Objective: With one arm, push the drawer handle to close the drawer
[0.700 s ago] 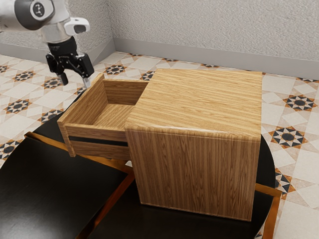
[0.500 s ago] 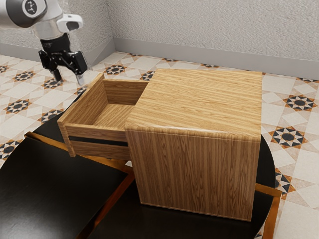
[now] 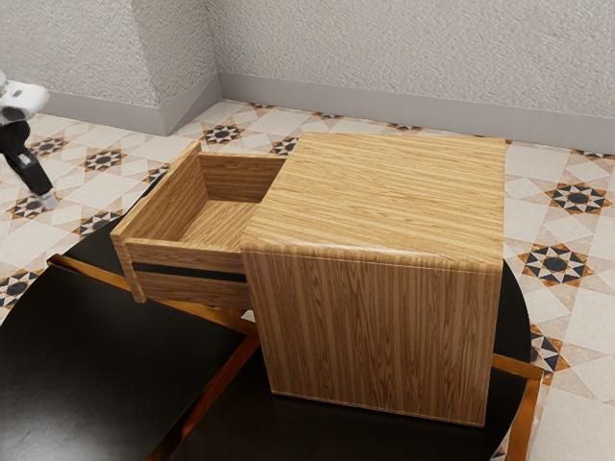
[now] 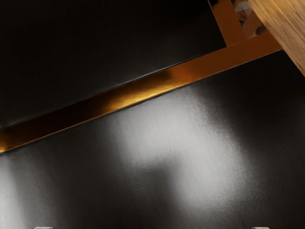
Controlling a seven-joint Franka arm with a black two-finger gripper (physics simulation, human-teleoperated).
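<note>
Exterior view: see the drawer (image 3: 184,256) pulled out of the wooden cabinet (image 3: 375,192) toward the exterior view's left, over the black table (image 3: 96,365). Find the gripper (image 3: 35,180) well apart from the drawer, at the exterior view's left edge. Cannot make out the handle, probably on the outer face of the drawer front (image 3: 129,269). Treat the step in hand, at a guess, as lining up outside that panel. Come in level with its middle, below the top edge, and touch gently before adding force. Push straight toward the cabinet, along the drawer's sides; avoid pressing near one corner, for fear of twisting and jamming. Keep out of the open top, so as not to hook the rim.

Wrist view: notice fingertips (image 4: 44,228) spread wide, with nothing seen between, so open. Perhaps bring them together first, to push with one solid end. Note the table's orange-brown strip (image 4: 157,90) and a piece of wood (image 4: 287,28), drawer or cabinet, hard to say. Mind the height over the table, and follow through until flush.
</note>
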